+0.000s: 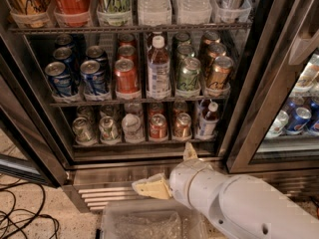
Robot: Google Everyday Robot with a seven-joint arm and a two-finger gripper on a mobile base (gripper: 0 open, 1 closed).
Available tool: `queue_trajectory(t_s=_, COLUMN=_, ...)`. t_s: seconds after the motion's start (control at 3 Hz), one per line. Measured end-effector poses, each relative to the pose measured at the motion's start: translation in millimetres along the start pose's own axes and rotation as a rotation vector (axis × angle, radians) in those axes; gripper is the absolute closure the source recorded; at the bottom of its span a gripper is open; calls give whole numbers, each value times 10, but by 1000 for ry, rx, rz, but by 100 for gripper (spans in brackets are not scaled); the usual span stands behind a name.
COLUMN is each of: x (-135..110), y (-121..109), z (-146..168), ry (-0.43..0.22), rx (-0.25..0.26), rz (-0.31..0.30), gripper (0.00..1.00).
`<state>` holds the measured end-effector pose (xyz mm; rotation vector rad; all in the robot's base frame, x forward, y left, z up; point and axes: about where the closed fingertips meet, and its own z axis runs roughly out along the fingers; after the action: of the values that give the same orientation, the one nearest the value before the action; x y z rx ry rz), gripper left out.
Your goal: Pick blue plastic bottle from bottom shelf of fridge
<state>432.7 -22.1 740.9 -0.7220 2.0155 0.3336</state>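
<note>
The blue plastic bottle (208, 120), small with a white cap, dark drink and pale label, stands upright at the right end of the bottom shelf (144, 144) of the fridge (247, 91). The door is open. My gripper (168, 170) is in front of the fridge base, below and left of the bottle and apart from it. It is open and empty. One cream finger (149, 187) points left over the grille and the other (190, 152) points up toward the shelf lip.
Several cans (158, 126) fill the bottom shelf left of the bottle. The rack above holds blue soda cans (61, 77) and a taller white-capped bottle (158, 68). A clear plastic bin (144, 223) lies on the floor. Cables (22, 218) lie at the left. A second door (299, 108) is at the right.
</note>
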Motion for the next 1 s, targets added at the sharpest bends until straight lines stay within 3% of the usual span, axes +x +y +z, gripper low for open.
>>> queue_trajectory(t_s=0.33, x=202, y=138, z=109, ry=21, rx=20, rz=40, gripper=0)
queue_trajectory(t_s=0.67, x=527, y=363, z=276, ry=18, rx=43, rz=3, gripper=0)
queue_trajectory(t_s=1.0, x=833, y=745, z=537, ry=-22, rx=-6, rz=-91, gripper=0)
